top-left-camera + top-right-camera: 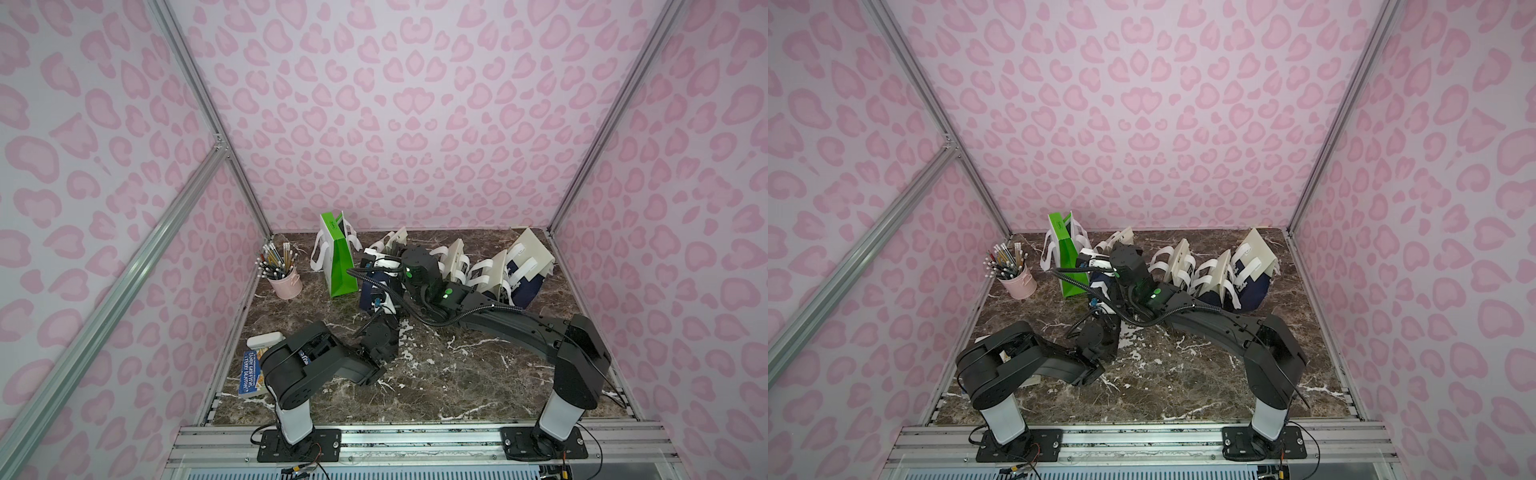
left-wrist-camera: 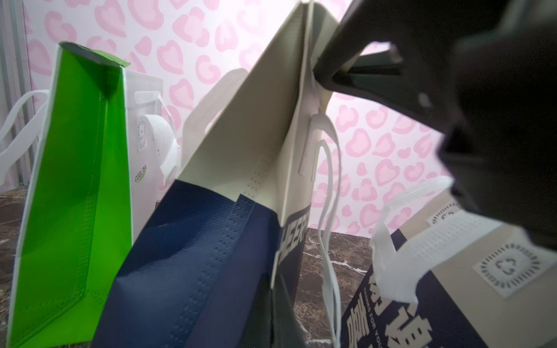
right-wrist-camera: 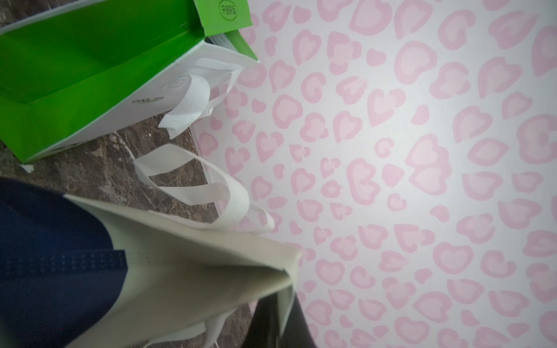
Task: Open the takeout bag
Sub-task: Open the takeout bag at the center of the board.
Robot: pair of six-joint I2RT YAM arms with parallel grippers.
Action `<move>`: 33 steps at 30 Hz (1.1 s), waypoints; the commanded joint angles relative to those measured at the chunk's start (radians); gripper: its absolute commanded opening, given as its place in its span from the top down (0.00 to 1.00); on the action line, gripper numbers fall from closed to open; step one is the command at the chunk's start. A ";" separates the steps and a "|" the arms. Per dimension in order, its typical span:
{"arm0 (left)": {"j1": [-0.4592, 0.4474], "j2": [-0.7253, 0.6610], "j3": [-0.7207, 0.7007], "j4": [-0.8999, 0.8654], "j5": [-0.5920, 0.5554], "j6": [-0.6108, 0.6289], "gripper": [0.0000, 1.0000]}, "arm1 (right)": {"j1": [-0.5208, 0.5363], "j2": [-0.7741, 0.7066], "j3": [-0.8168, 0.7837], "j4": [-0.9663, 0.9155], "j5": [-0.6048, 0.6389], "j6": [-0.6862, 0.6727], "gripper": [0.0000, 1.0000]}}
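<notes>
1. Right gripper (image 2: pixel 318 69) is pinched down on the cream top rim of the takeout bag (image 2: pixel 241 144), which sits mid-back on the table (image 1: pixel 457 374), just beside the green bag (image 2: pixel 75 195).
2. Left gripper (image 1: pixel 376 297) is pressed together low by the bag's navy side. We can't tell if it's got any fabric.
3. Our worry: that rim looks thin and floppy, so a hard tug could slip it out of the pinch.
4. If the bottom isn't anchored, we'd guess the whole bag drags or tips into the green one instead of opening.
5. Loose handle loops could snag too.
</notes>
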 commanded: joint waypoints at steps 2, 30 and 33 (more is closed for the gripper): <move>-0.001 -0.012 0.002 -0.129 -0.052 -0.061 0.95 | 0.002 -0.022 0.052 0.007 0.088 -0.115 1.00; -0.005 -0.051 0.017 -0.285 -0.026 -0.059 0.95 | -0.051 -0.055 0.176 -0.393 -0.109 0.130 1.00; -0.006 -0.066 0.022 -0.286 -0.021 -0.049 0.95 | -0.047 -0.051 0.173 -0.411 -0.131 0.259 0.81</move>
